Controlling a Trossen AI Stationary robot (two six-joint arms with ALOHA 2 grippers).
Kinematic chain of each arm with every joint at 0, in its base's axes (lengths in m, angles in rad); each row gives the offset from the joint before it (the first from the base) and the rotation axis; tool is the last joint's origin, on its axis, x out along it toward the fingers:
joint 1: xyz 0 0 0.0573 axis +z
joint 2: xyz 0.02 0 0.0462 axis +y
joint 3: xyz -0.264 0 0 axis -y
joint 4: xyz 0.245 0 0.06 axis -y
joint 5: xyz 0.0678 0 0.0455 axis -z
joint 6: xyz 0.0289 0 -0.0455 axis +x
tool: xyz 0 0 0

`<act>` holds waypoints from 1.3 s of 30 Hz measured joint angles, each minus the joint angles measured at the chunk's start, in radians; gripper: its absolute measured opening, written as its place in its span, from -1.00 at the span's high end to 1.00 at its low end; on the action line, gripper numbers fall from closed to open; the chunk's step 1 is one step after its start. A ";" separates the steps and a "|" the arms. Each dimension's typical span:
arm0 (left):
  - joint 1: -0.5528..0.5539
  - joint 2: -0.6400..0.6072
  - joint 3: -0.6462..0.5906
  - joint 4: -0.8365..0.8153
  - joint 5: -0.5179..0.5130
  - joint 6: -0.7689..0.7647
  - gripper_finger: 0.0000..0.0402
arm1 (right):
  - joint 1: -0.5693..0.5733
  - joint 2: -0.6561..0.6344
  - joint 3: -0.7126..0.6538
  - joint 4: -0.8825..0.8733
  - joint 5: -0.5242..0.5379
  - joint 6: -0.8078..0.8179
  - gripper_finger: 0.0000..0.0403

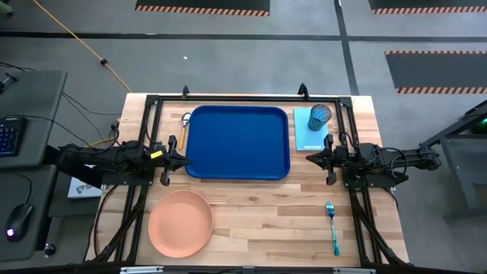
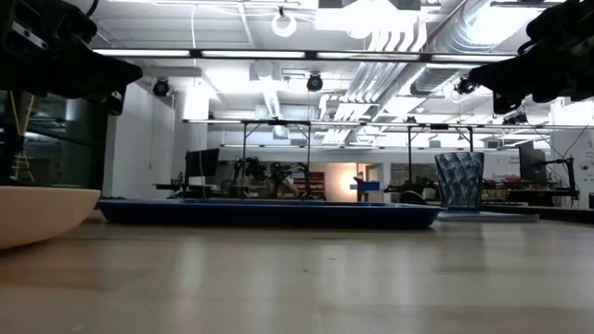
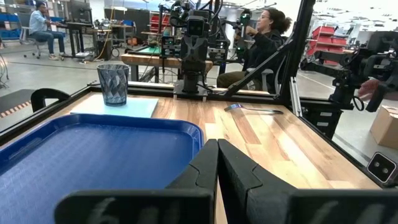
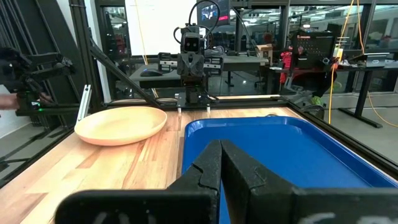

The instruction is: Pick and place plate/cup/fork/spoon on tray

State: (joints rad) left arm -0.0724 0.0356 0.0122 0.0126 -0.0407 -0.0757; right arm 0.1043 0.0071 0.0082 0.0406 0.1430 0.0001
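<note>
Left gripper (image 1: 185, 151): fingers pressed together, empty, just off the tray's left edge.
Right gripper (image 1: 309, 157): fingers together, empty, beside the tray's right edge.
Tray (image 1: 237, 142): table's far middle.
Fork (image 1: 332, 226): near right corner, long axis near-to-far, tines toward far edge.
Plate (image 1: 180, 221): near left.

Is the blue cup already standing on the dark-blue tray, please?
No, the cup stands on the light-teal sheet beside the tray.

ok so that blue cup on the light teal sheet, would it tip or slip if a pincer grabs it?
The cup stands upright, taller than wide, so a sideways push would probably tip it. Its faceted walls look smooth, likely a bit slippery. It looks like thin translucent plastic, probably light, and it may slide on the teal sheet.
</note>
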 joint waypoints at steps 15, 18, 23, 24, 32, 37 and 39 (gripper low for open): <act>0.000 0.000 0.000 0.000 0.000 0.000 1.00 | 0.000 0.000 0.000 0.000 0.005 0.000 1.00; 0.000 0.000 0.000 0.000 0.000 0.000 1.00 | 0.000 0.000 0.000 0.000 0.005 0.000 1.00; 0.000 0.000 0.000 0.000 0.000 0.000 1.00 | 0.000 0.000 0.000 0.000 0.004 0.000 1.00; 0.000 0.000 0.000 0.000 0.000 0.000 1.00 | 0.000 0.000 0.000 0.000 0.004 0.000 1.00; 0.000 0.000 0.000 0.000 0.000 0.000 1.00 | 0.000 0.024 0.000 0.373 0.014 -0.096 1.00; 0.000 0.000 0.000 0.000 0.000 0.000 1.00 | -0.004 0.148 0.081 0.390 0.237 -0.159 0.90; 0.000 0.000 0.000 0.000 0.000 0.000 1.00 | -0.017 0.225 0.172 0.270 0.341 -0.155 0.78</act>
State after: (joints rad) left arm -0.0726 0.0357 0.0124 0.0124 -0.0407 -0.0757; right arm 0.0873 0.2323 0.1804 0.3103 0.4844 -0.1550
